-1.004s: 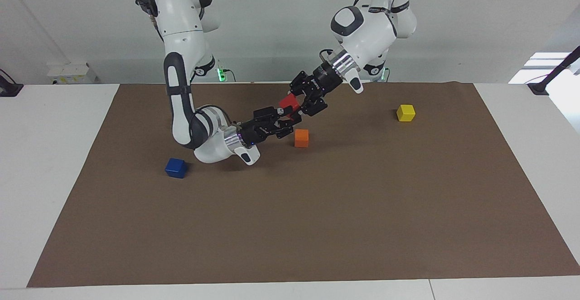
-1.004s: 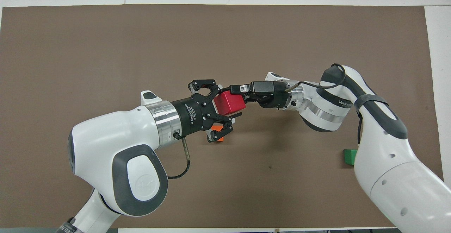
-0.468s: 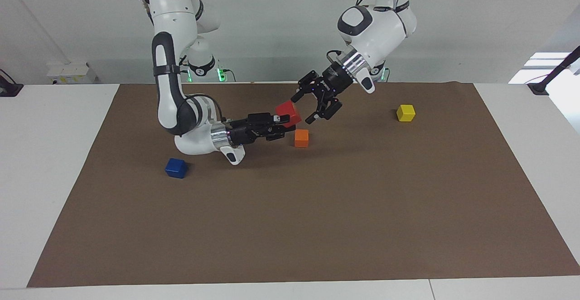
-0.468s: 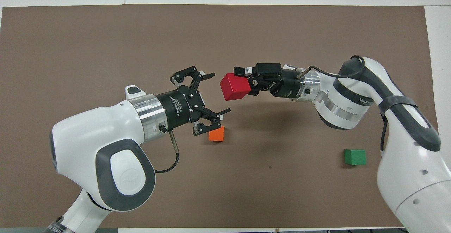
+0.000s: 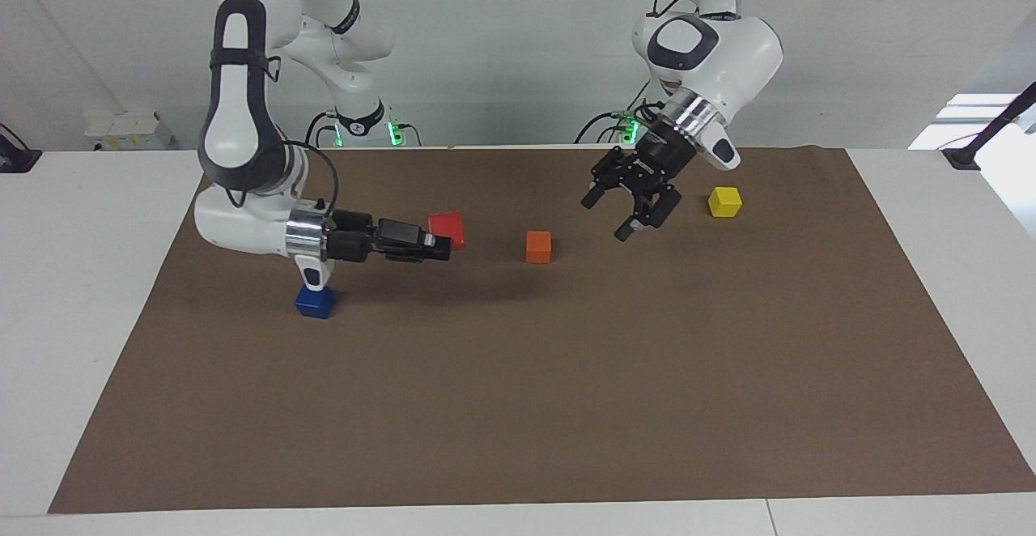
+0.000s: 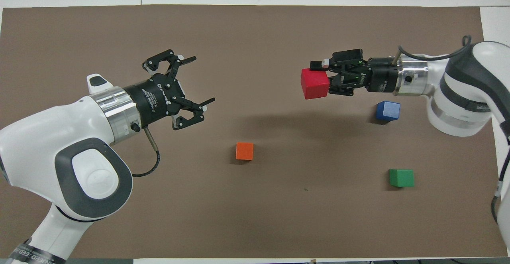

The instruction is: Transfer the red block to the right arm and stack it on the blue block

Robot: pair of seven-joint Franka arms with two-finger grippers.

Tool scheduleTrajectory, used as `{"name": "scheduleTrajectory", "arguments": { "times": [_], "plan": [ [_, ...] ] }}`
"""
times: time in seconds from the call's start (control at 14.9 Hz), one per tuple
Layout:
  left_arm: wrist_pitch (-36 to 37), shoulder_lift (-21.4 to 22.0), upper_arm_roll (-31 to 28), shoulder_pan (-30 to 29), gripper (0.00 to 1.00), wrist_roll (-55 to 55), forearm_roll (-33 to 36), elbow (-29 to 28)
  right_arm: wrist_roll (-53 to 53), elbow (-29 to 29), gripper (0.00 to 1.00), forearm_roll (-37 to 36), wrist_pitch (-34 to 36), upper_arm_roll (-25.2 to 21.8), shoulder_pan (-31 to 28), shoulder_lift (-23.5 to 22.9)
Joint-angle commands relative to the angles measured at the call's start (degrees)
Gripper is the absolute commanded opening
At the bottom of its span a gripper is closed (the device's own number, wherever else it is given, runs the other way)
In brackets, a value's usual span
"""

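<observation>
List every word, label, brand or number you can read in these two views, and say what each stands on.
Left tool: white lettering on its black body, too blurred to read.
Right arm: dark lettering on its grey band, cut off, unreadable.
Black strip low on the left arm: white capitals, only partly in view, unreadable.
Red block, blue block: no text.

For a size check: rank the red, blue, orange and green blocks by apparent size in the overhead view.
1. red block, raised in the right pincer, so nearer the camera
2. green block and blue block, alike
3. orange block, slightly smaller
</observation>
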State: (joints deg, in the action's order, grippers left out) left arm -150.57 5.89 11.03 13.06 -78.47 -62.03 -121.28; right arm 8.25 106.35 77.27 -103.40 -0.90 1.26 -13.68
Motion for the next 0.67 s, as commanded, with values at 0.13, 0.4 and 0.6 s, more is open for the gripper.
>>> {"name": "scheduleTrajectory", "arguments": {
  "times": [0.13, 0.4, 0.6],
  "plan": [
    [5.35, -4.73, 0.40, -9.09, 1.00, 4.54, 20.57, 3.40, -12.02, -7.02, 0.00, -29.05, 0.91, 0.28, -6.09, 2.52],
    [16.60, -7.55, 0.40, -14.81, 1.00, 14.44, 43.36, 9.82, -16.84, -6.51, 0.00, -55.15, -2.32, 0.28, -6.10, 2.25],
    [26.33, -7.56, 0.23, -18.93, 1.00, 27.46, 49.35, 12.72, -18.27, -5.71, 0.00, -71.86, -4.88, 0.37, -5.92, 2.25]
  ]
}}
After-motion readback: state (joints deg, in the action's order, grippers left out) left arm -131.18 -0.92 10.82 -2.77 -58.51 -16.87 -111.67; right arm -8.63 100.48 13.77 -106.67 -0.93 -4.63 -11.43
